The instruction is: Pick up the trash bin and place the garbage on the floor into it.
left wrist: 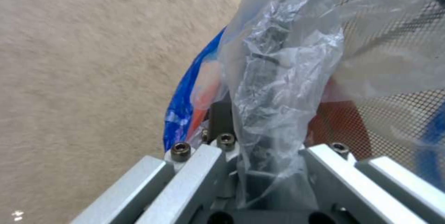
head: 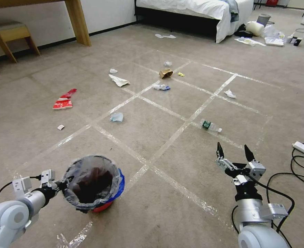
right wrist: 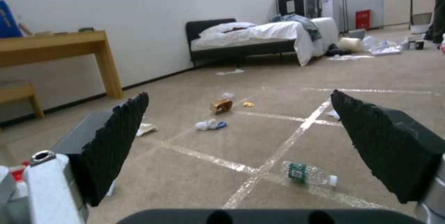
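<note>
Carpeted floor [head: 152, 179] crossed by tape lines fills the head view, where the left gripper [head: 60, 184] pinches the rim of the trash bin [head: 91, 182] low at the robot's left, while the right gripper [head: 235, 153] hangs spread over bare carpet, litter scattered beyond including a bottle [head: 210, 125] and a carton [head: 165, 73]. Seen from the left wrist, the fingers [left wrist: 221, 119] clamp the bin's bag-lined rim [left wrist: 278, 78]. From the right wrist, both pads [right wrist: 116, 140] stand wide apart, the bottle [right wrist: 308, 174] lying between them on the floor.

Before me the taped carpet floor [head: 193, 193] carried a bottle [head: 210, 125], carton [head: 165, 73], red wrappers [head: 64, 100], paper scraps [head: 118, 81] and slippers [head: 165, 36].
</note>
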Available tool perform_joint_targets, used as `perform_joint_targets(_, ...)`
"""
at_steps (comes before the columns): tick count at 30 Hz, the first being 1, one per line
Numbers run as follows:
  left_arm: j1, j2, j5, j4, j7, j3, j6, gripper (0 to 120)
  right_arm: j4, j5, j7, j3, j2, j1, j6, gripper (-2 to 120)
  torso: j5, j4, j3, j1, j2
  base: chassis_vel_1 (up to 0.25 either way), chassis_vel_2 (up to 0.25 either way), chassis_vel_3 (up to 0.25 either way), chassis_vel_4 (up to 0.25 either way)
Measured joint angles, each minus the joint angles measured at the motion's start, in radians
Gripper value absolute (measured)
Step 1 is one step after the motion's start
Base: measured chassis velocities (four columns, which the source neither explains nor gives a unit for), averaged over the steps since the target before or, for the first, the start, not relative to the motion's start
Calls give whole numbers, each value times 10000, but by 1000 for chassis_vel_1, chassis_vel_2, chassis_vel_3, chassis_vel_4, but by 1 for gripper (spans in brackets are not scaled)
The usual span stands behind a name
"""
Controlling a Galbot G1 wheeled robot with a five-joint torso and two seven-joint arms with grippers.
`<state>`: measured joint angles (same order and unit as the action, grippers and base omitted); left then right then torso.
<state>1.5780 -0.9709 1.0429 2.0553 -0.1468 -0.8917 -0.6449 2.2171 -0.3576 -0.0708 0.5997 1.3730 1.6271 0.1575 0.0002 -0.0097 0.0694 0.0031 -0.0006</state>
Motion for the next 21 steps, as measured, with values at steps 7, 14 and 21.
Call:
perform_joint_targets(7,716,-816,151,1601,-899,-845,-245,1,104,-244,-84,-21,-88,-96,-138,100,0,1,-1,0,0,0,0,0,0)
perform_joint_targets(14,1763,-1411,790,3150,-1953,-967,-830,1,115,-679,-37,4,-154,-233,-15,100,2,1,-1,0,0,0,0,0,0)
perform_joint_targets(21,1687,-1673,908,3006,-2037,-692,-935,1,48,-817,63,36,-223,-425,95,100,-1,0,-1,0,0,0,0,0,0)
